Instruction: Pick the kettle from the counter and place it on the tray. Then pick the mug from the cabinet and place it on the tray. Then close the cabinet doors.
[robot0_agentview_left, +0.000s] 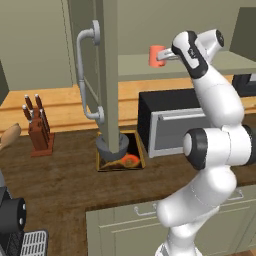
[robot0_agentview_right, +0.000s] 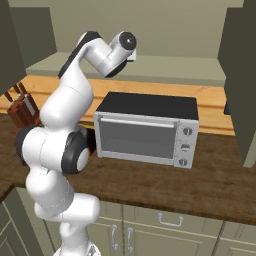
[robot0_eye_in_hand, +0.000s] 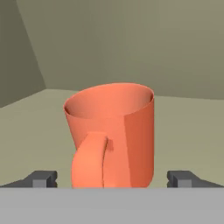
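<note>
Knives (robot0_agentview_left: 36, 118) sit far left on the counter (robot0_agentview_left: 65, 170); right of them I see the kettle (robot0_agentview_left: 112, 145) already on the tray (robot0_agentview_left: 141, 152), half hidden by the open door (robot0_agentview_left: 107, 75). Further right the mug (robot0_agentview_left: 157, 55) stands upright on the cabinet (robot0_agentview_left: 135, 65) shelf, its handle toward my gripper (robot0_eye_in_hand: 112, 178), whose jaws are spread wide either side of it, not touching. My worry: the handle sits between the fingertips (robot0_eye_in_hand: 41, 178), so closing off-centre could twist or tip the mug.
</note>
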